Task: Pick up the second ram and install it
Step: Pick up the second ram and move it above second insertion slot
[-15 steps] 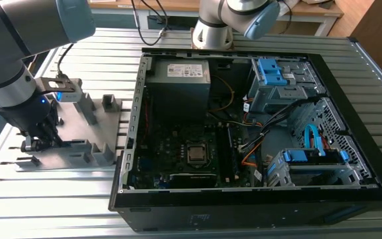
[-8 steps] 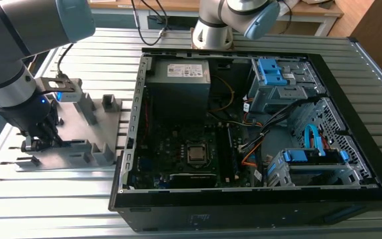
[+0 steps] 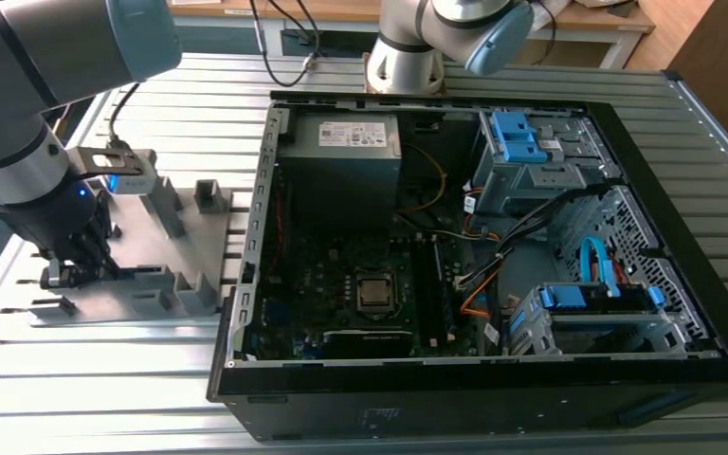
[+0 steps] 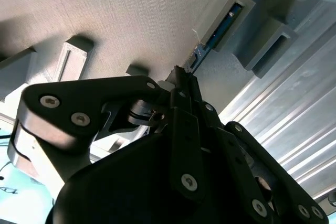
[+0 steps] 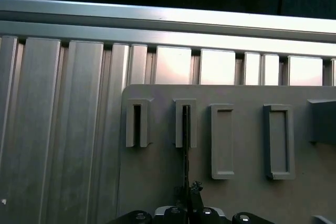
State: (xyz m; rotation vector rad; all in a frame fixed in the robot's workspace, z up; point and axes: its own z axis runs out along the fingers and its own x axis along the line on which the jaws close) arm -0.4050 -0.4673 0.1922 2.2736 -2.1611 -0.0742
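The thin blue-green memory stick (image 4: 222, 24) is pinched at one end by the black pincer (image 5: 187, 196) — judged not yet lifted (its far end sits in a slot of the grey slotted holder (image 5: 152, 177)), at nine o'clock of the open black computer case (image 3: 491, 384); installation is left.

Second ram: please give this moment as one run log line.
gripper: at second ram | second ram: standing in grey holder slot, not installed | computer case: open
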